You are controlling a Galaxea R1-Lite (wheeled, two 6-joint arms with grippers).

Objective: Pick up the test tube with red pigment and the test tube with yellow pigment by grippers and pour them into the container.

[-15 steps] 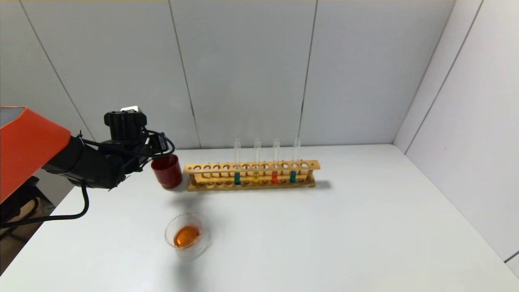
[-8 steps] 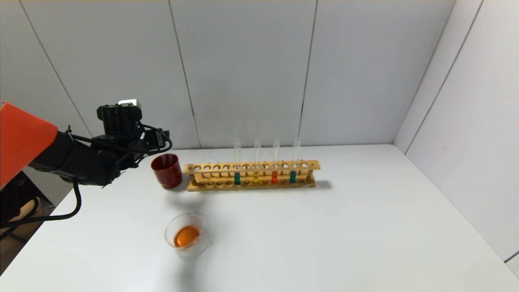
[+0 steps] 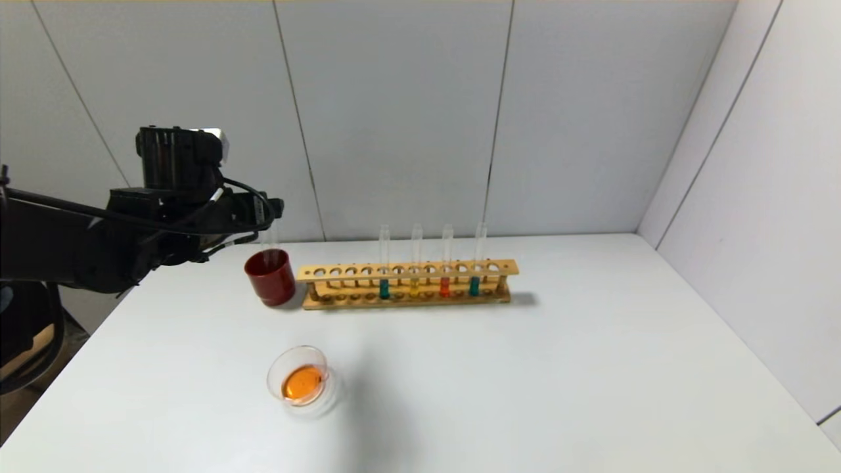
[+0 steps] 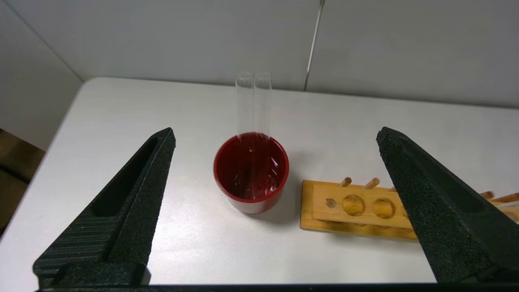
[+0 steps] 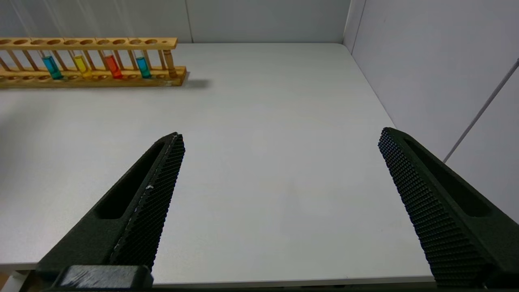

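Markings: no legible brand, label or writing on any item.

White table (image 3: 525, 368). Bears all items below.

Wooden rack (image 3: 407, 284). At the table's far side; holds four upright tubes. Order from the robot's left: teal, the test tube with yellow pigment (image 3: 415, 263), the test tube with red pigment (image 3: 446, 261), teal.

Dark red cup (image 3: 270, 277). Just beside the rack's left end; two empty clear tubes (image 4: 253, 105) stand in it, side by side.

Container (image 3: 299, 380). Clear glass dish nearer the robot, in front of the cup and well apart from the rack; holds orange liquid.

Left gripper (image 4: 275, 202). Raised over the table's left side, on the robot's side of the cup; fingers spread wide, nothing between them.

Right gripper (image 5: 279, 202). Raised at the near edge of the table, outside the head view; fingers spread wide, holding nothing.

Change over the last second: the left arm has risen and drawn back to the left, clearing the cup's rim; rack, tubes, cup and container are unmoved.
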